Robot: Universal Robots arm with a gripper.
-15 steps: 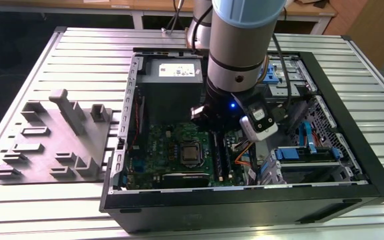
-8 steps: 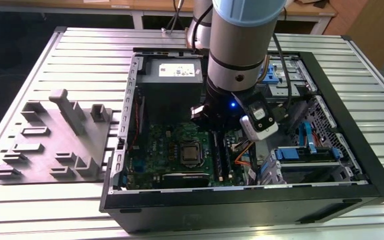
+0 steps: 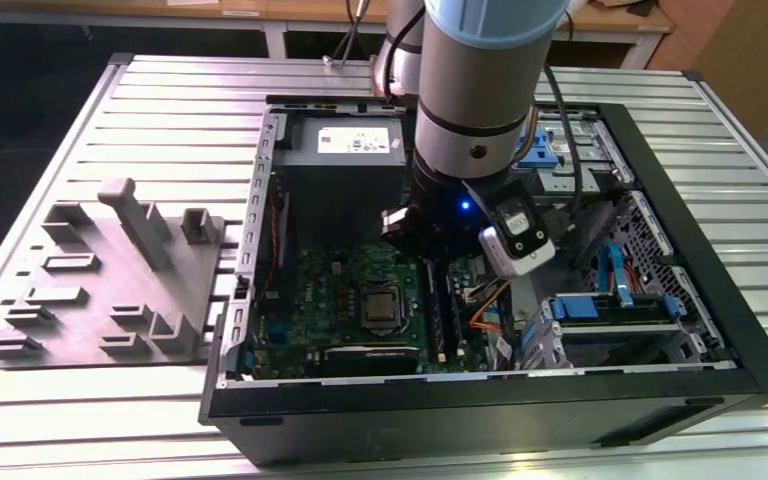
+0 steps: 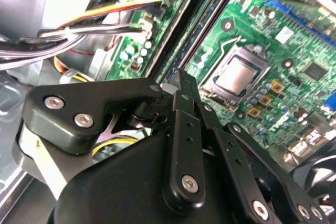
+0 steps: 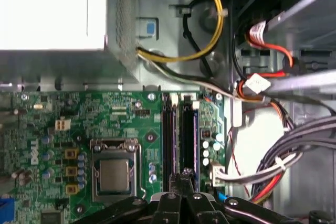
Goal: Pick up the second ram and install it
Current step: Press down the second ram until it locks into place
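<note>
exterior view: shows the arm [image 3: 484, 90] reaching down into an open computer case [image 3: 491, 400] on a slotted table [image 3: 157, 110], with the gripper [image 3: 424, 250] low over the green motherboard [image 3: 317, 290], near its edge on the exterior view's right. shows also a grey tray [image 3: 104, 290] of upright blocks outside the case, on the exterior view's left. hides the fingertips behind the wrist, so cannot tell the claw's state from here.

second wrist view: looks along the gripper [image 4: 181, 85] from behind; finds the black fingers [image 4: 184, 129] clenched, pads together, with nothing made out between them. points toward two long dark slots running away past the processor socket [image 4: 233, 74]; cannot tell here which slot lies under the tips. blurs the cables [image 4: 105, 22] alongside.

first wrist view: looks straight down the motherboard. places the closed tips [image 5: 185, 176] at the near end of the slot farther from the socket, where the second ram [image 5: 188, 129] stands as a thin dark strip, beside another filled slot. cannot tell whether fully seated, nor whether touched. cuts off the power supply [image 5: 52, 9].
</note>
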